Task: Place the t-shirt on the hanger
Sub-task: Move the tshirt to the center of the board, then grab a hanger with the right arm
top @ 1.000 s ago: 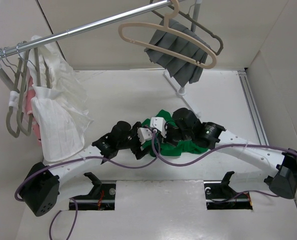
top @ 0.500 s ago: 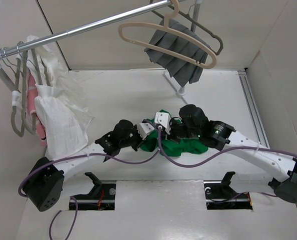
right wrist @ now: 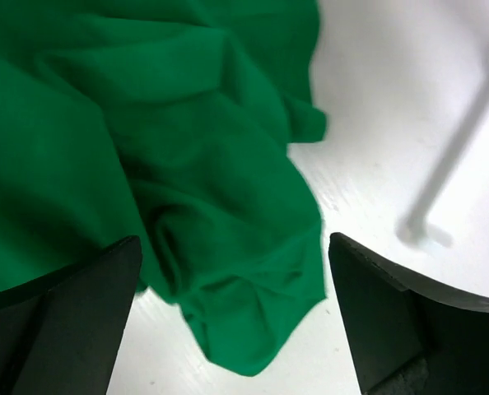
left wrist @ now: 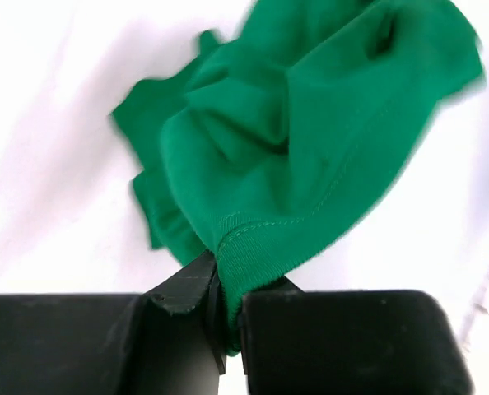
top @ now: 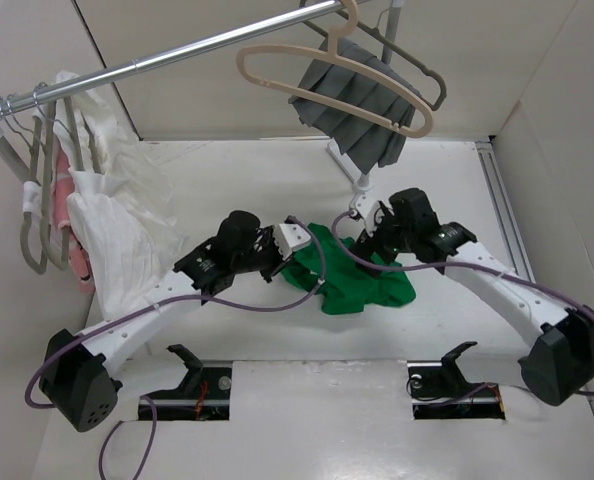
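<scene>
The bright green t-shirt [top: 352, 277] lies crumpled on the white table between the two arms. My left gripper [top: 295, 240] is shut on a ribbed edge of the t-shirt [left wrist: 253, 247] at its left side. My right gripper [top: 369, 222] hovers over the shirt's upper right part, jaws wide open, with green cloth [right wrist: 187, 214] below and between the fingers but not gripped. The beige hanger [top: 327, 85] hangs by its hook from the metal rail [top: 177, 52] at the top, in front of a grey pleated cloth [top: 362, 110].
White garments [top: 117, 230] and thin grey hangers [top: 32, 200] hang at the rail's left end. A white rack post with its foot [top: 362, 185] stands just behind the right gripper. A dark grey hanger [top: 417, 70] sits behind the beige one. Walls close the table's sides.
The left gripper closed on the shirt's edge and pulled it up. The right gripper let go, opened wide and drew back toward the upper right.
</scene>
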Available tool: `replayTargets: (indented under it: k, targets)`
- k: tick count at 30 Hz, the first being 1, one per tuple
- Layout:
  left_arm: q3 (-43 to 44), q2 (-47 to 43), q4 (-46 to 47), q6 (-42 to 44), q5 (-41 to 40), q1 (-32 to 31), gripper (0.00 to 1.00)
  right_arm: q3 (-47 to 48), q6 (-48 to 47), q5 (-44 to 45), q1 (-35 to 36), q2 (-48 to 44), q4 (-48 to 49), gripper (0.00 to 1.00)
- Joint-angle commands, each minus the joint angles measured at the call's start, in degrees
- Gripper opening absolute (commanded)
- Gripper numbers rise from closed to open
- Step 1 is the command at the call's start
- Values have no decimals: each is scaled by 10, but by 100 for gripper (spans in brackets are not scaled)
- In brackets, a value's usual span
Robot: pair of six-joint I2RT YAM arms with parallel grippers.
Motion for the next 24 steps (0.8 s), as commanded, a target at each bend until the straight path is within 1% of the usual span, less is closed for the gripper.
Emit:
replayTargets:
  k: [1,2,3,5,6,7,9,10,11,14,15,18,22,24]
  targets:
    - [30,-8,-73,7,94,0,0,72,-31,-24,51,3,-9,100]
    - [40,-8,-79,1,106,0,0,87,-40,-24,66,-2,-23,100]
    - [46,-8,-87,-6,114,0,0,123,-55,-24,94,-18,-31,100]
    - [63,-3,-123,-23,129,0,0,168,-60,-29,114,-31,-51,100]
    - [85,7,-157,-23,129,0,0,221,-66,-29,121,-38,-74,100]
    - [97,21,-177,-23,134,0,0,249,-66,-34,129,-38,-84,100]
    - [134,38,-212,-30,134,0,0,308,-77,-73,129,-38,-97,100]
    - [143,46,-225,-41,124,0,0,364,-82,-85,129,-33,-97,100]
    - [150,58,-241,-49,109,0,0,390,-89,-91,129,-24,-97,100]
    - [157,66,-241,-56,98,0,0,474,-96,-49,123,-2,-72,100]
    - [157,66,-233,-56,98,0,0,491,-102,-14,118,3,-62,99]
    - [152,66,-223,-67,86,0,0,550,-118,45,89,39,-29,91]
    - [152,66,-223,-67,69,0,0,630,-163,58,51,109,-23,77]
    - [157,66,-223,-67,60,0,0,669,-183,64,38,150,-23,74]
